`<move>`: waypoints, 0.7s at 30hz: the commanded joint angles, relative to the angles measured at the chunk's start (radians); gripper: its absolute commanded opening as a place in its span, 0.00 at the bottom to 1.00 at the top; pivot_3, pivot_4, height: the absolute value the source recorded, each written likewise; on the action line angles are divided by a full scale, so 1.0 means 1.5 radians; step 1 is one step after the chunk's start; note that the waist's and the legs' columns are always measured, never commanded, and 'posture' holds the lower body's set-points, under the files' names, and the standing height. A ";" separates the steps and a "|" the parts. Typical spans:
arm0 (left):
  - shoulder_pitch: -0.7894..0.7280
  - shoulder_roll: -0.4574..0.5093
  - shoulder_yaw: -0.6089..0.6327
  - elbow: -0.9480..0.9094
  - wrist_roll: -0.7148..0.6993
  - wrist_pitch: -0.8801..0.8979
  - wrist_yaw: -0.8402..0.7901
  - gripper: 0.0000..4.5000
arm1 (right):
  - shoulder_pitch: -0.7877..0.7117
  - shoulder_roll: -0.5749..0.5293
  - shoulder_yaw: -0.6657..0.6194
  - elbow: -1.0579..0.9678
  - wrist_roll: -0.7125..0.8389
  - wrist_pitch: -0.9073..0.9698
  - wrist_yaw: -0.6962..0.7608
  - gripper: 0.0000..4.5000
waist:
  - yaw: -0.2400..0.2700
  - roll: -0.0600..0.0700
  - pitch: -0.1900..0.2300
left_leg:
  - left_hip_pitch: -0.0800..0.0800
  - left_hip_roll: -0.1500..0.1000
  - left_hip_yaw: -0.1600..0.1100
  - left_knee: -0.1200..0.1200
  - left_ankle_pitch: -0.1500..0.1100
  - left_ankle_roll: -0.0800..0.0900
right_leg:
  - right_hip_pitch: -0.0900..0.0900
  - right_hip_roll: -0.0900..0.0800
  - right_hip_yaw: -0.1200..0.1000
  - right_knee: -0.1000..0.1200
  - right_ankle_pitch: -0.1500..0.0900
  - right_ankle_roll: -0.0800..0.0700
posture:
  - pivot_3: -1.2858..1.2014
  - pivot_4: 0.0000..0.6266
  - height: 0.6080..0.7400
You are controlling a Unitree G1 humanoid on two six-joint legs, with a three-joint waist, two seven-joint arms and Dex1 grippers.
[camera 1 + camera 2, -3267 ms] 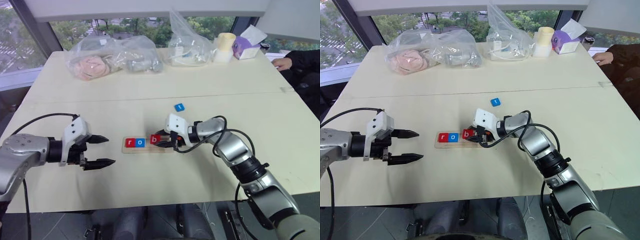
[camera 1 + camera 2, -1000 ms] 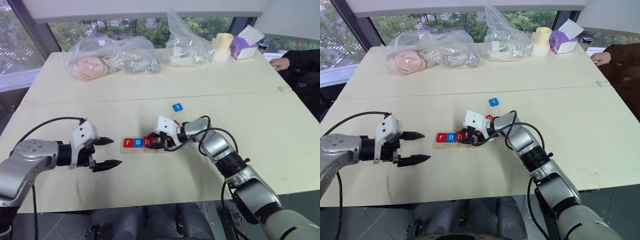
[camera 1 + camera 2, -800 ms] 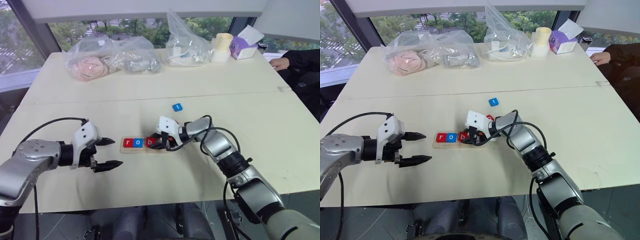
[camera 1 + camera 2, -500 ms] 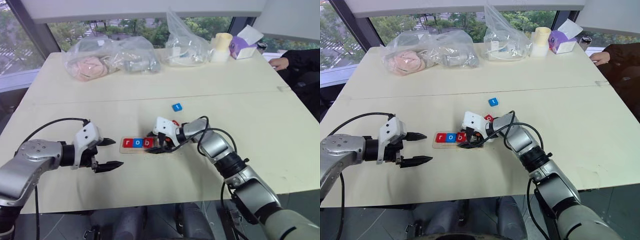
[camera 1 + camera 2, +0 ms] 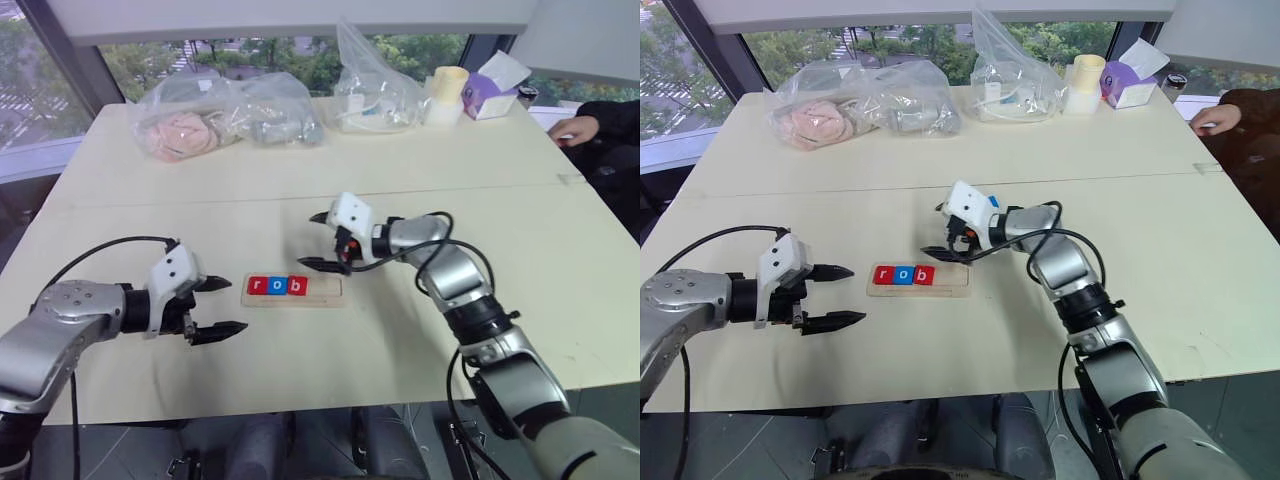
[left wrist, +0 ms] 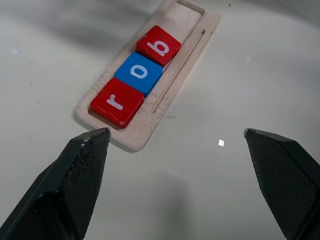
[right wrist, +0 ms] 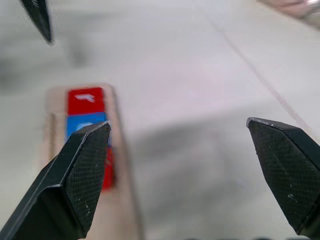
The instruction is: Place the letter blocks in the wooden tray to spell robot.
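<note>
The wooden tray (image 5: 292, 289) lies on the worktop (image 5: 400, 170) holding a red r block (image 6: 116, 101), a blue o block (image 6: 138, 72) and a red b block (image 6: 159, 45) side by side. The left fingers (image 5: 214, 306) hover beside it, spread wide; the right fingers (image 5: 318, 240) stand wide above its far end, empty.

From the right wrist I see the pale wooden tray (image 7: 120, 165) blurred, its red and blue letter tiles (image 7: 86, 115) unreadable and one partly behind a black finger (image 7: 75, 180). The bagged pink cloth is cut off at the frame edge.
</note>
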 commanded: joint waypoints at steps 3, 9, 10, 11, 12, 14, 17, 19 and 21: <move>-0.060 -0.052 0.072 0.000 -0.081 0.034 0.045 1.00 | 0.034 -0.012 -0.100 -0.066 0.033 0.101 -0.100 0.99 | 0.000 0.000 0.000 | 0.000 0.000 0.000 0.000 0.000 0.000 | 0.000 0.000 0.000 0.000 0.000 0.000 | 0.52 0.24 1.00; -0.079 -0.064 0.079 0.003 -0.100 0.053 0.062 1.00 | 0.097 -0.007 -0.139 -0.176 0.090 0.246 -0.142 0.99 | -0.004 0.000 0.000 | 0.000 0.000 0.000 0.000 0.000 0.000 | 0.000 0.000 0.000 0.000 0.001 0.002 | 0.52 0.24 1.00; -0.079 -0.062 0.078 0.004 -0.100 0.053 0.063 1.00 | 0.105 -0.006 -0.138 -0.192 0.095 0.256 -0.146 0.99 | -0.004 0.000 0.000 | 0.000 0.000 0.000 0.000 0.000 0.000 | 0.000 0.000 0.000 0.000 0.001 0.001 | 0.52 0.24 1.00; -0.079 -0.062 0.076 0.007 -0.098 0.053 0.063 1.00 | 0.112 -0.007 -0.132 -0.202 0.091 0.260 -0.154 0.99 | -0.003 0.000 0.000 | 0.000 0.000 0.000 0.000 0.000 0.000 | 0.000 0.000 0.000 0.000 0.000 0.000 | 0.52 0.24 1.00; -0.078 -0.060 0.073 0.009 -0.094 0.052 0.062 1.00 | 0.121 -0.011 -0.121 -0.208 0.080 0.253 -0.163 0.99 | -0.003 0.000 0.000 | 0.000 0.000 0.000 0.000 0.000 0.000 | 0.000 0.000 0.000 0.000 0.000 0.000 | 0.52 0.24 1.00; -0.072 -0.053 0.066 0.013 -0.082 0.049 0.059 1.00 | 0.140 -0.032 -0.076 -0.227 0.052 0.209 -0.153 0.99 | -0.002 0.000 0.000 | 0.000 0.000 0.000 0.000 0.000 0.000 | 0.000 0.000 0.000 0.000 0.000 0.000 | 0.52 0.24 1.00; -0.058 -0.039 0.062 0.023 -0.062 0.039 0.049 1.00 | 0.153 -0.061 -0.013 -0.232 0.012 0.153 -0.136 0.99 | -0.002 0.000 0.000 | 0.000 0.000 0.000 0.000 0.000 0.000 | 0.001 0.000 0.000 0.000 0.000 0.000 | 0.52 0.24 1.00; -0.035 -0.007 0.055 0.031 -0.034 0.026 0.028 1.00 | 0.148 -0.059 0.007 -0.214 0.000 0.129 -0.140 0.99 | -0.004 0.000 0.000 | 0.000 0.000 0.001 0.000 0.000 0.000 | 0.000 0.000 0.000 0.000 0.000 0.000 | 0.52 0.24 1.00; -0.011 0.020 0.053 0.037 -0.013 0.013 0.011 1.00 | 0.141 -0.057 0.022 -0.196 -0.012 0.105 -0.141 0.99 | -0.004 0.000 0.000 | 0.000 0.000 0.001 0.000 0.000 0.000 | 0.000 0.000 0.000 0.000 0.000 0.000 | 0.52 0.24 1.00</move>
